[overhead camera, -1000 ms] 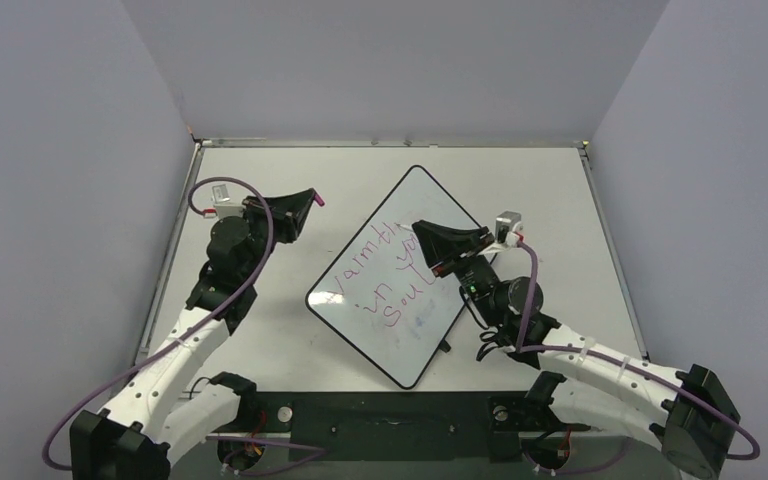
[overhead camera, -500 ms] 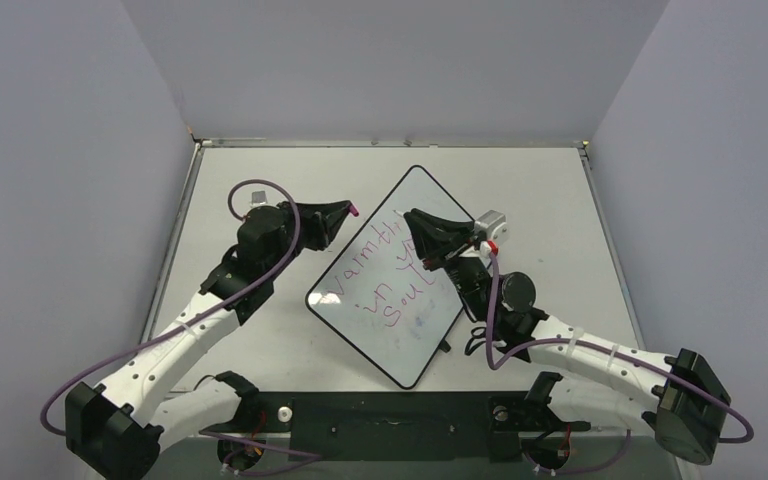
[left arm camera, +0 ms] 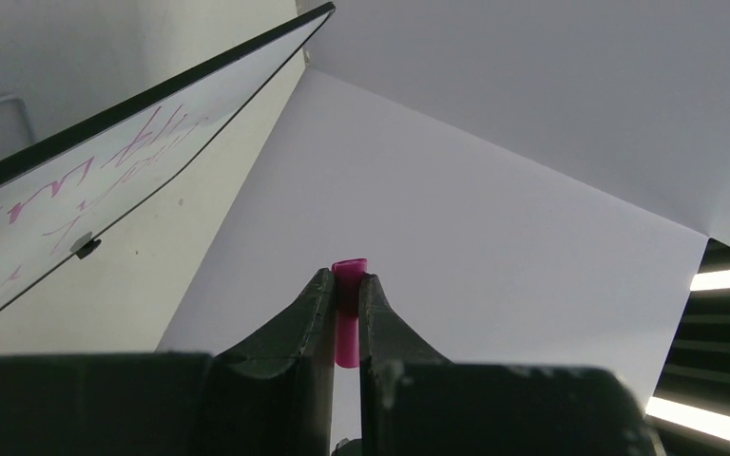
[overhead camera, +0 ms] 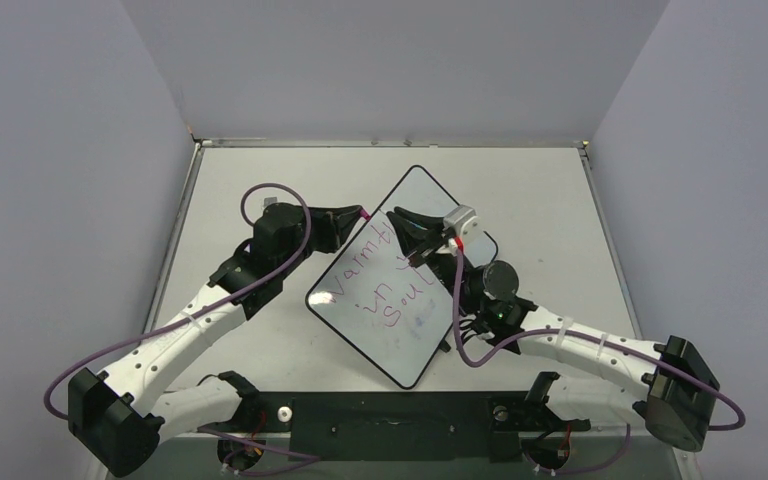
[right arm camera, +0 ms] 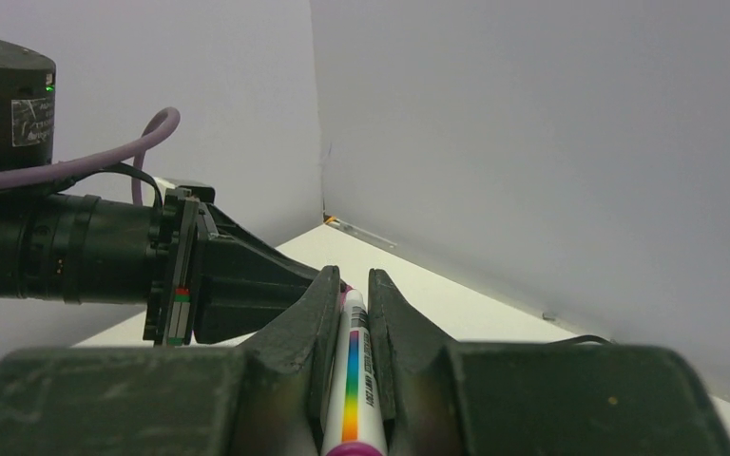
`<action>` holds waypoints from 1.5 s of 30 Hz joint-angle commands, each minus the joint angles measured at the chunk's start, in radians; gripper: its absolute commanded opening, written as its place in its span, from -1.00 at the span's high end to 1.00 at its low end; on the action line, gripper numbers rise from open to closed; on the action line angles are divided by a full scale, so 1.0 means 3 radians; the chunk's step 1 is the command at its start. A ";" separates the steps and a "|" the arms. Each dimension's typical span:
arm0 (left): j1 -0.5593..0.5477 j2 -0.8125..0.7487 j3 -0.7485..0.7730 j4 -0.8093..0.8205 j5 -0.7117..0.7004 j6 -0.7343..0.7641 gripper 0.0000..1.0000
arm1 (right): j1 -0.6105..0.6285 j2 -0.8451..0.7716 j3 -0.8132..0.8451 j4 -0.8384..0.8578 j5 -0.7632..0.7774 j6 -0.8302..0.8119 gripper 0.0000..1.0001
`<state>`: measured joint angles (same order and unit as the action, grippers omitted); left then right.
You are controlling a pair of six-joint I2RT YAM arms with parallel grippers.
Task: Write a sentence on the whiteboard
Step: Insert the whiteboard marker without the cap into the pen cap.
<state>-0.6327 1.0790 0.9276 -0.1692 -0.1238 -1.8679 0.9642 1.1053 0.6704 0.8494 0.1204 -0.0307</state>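
Whiteboard, large glossy white rectangle with thin black rim [overhead camera: 415, 350], sits cornerwise on off-white bench [overhead camera: 560, 200], between both arms; pink handwritten sentence [overhead camera: 385, 285] fills 3 lines on it; left claw [left arm camera: 345, 280] clamped narrow on short pink marker cap [left arm camera: 348, 332]; right claw [right arm camera: 349, 285] clamped narrow on white rainbow-striped marker [right arm camera: 354, 370]; claw tips face each other, near but apart, above board's far-left edge.

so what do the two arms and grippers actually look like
The left arm and right arm have white links, black joints and purple cables looping along them. The left gripper and right gripper are black, each with two tapering fingers.
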 commanded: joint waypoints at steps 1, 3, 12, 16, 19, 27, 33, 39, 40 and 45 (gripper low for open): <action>-0.0013 -0.0042 0.0118 0.0034 -0.0118 -0.0072 1.00 | 0.0052 0.0059 0.0152 0.0014 -0.0050 -0.0045 1.00; -0.0013 -0.0037 0.0109 0.0048 -0.0113 -0.0076 1.00 | 0.0082 0.0083 0.0160 0.0008 -0.0038 -0.0045 1.00; -0.0013 -0.0035 0.0064 0.0132 -0.0058 -0.0121 1.00 | 0.0141 0.0181 0.0228 -0.0064 0.0040 -0.0078 1.00; -0.0012 -0.0057 0.0038 0.0158 -0.0067 -0.0132 1.00 | 0.0148 0.0220 0.0252 -0.0075 0.0061 -0.0086 1.00; -0.0013 -0.0074 0.0013 0.0174 -0.0080 -0.0137 1.00 | 0.0158 0.0250 0.0266 -0.0071 0.0098 -0.0096 1.00; -0.0011 -0.0119 -0.0043 0.0214 -0.0084 -0.0154 1.00 | 0.0165 0.0335 0.0321 -0.0090 0.0160 -0.0112 1.00; -0.0013 -0.0129 -0.0059 0.0246 -0.0072 -0.0162 1.00 | 0.0171 0.0374 0.0356 -0.0100 0.0196 -0.0131 1.00; -0.0009 -0.0135 -0.0091 0.0327 -0.0063 -0.0174 1.00 | 0.0169 0.0452 0.0395 -0.0147 0.0215 -0.0134 1.00; -0.0012 -0.0132 -0.0094 0.0331 -0.0056 -0.0178 1.00 | 0.0170 0.0462 0.0397 -0.0153 0.0216 -0.0135 1.00; -0.0011 -0.0111 -0.0101 0.0348 -0.0040 -0.0207 1.00 | 0.0178 0.0515 0.0422 -0.0176 0.0213 -0.0131 1.00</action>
<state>-0.6312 1.0641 0.8890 -0.1280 -0.1574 -1.9118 1.0096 1.2415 0.7532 0.7914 0.1772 -0.0673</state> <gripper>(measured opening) 0.061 0.097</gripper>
